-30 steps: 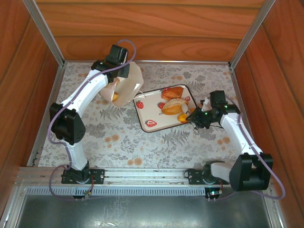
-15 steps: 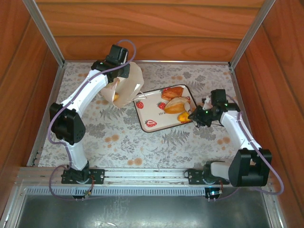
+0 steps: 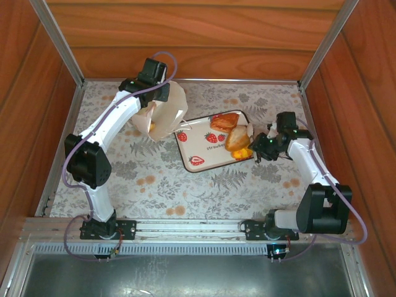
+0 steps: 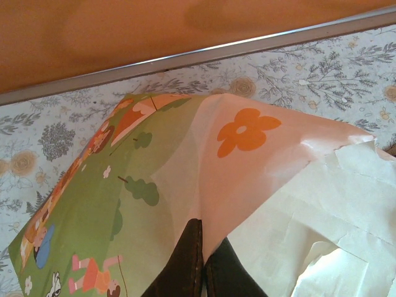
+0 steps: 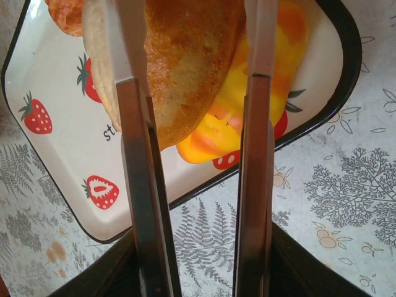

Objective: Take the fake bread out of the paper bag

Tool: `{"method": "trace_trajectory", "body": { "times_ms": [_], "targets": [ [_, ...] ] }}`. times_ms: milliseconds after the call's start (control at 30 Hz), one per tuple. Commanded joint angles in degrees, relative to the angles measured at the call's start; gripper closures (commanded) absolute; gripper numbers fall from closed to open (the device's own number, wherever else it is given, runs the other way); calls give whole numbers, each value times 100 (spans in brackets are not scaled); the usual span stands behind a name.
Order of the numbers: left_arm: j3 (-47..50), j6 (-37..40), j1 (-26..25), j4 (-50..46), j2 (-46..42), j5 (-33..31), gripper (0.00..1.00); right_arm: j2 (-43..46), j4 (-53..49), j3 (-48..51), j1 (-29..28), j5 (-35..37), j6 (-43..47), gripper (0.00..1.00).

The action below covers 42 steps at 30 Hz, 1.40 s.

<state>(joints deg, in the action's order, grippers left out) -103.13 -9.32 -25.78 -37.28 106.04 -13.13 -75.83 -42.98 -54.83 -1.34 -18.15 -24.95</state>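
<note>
- The paper bag [image 3: 170, 110] is being clamped by the left gripper [image 4: 201, 263].
- A loaf [image 5: 185, 74] is being straddled by the right gripper [image 5: 193, 49], jaws apart; bagged fake bread [image 3: 150, 127] is lying leftward.

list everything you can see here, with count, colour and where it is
paper bag: one, cream in the top view, green and orange cartoon print in the left wrist view, far left of the table
bread in the bag: one orange piece at its mouth
tray: one, white with red strawberries and a dark rim, table centre
fake bread on the tray: at least three at its right end: brown one, tan loaf, yellow-orange one
tablecloth: one, pale floral
wood walls: brown, three sides
left gripper: black, shut on the paper bag's edge
right gripper: open, fingers astride the tan loaf and the yellow-orange one
</note>
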Motion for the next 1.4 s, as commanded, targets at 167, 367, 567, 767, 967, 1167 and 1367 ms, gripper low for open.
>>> {"method": "trace_trajectory", "body": {
  "times_ms": [167,367,567,767,967,1167,1367],
  "targets": [
    [-128,-79,22,-131,-39,91,100,161,-201,-206,91,-126,3,55],
    [-47,-72,29,-135,-94,49,100,521,-492,-393,103,-302,-27,54],
    [-71,-50,22,-131,-74,47,100,860,-937,-564,104,-441,-102,58],
    [-63,-24,26,-131,-84,16,100,1313,-1518,-449,92,-702,-180,66],
    [-67,-43,27,-131,-70,21,100,1803,-1860,-117,60,-908,-395,71],
    [-68,-52,29,-131,-78,8,100,1937,-1825,304,-130,-1060,-545,75],
    [-86,-68,23,-131,-64,3,100,1811,-1507,455,-466,-1085,-749,75]
  ]
}}
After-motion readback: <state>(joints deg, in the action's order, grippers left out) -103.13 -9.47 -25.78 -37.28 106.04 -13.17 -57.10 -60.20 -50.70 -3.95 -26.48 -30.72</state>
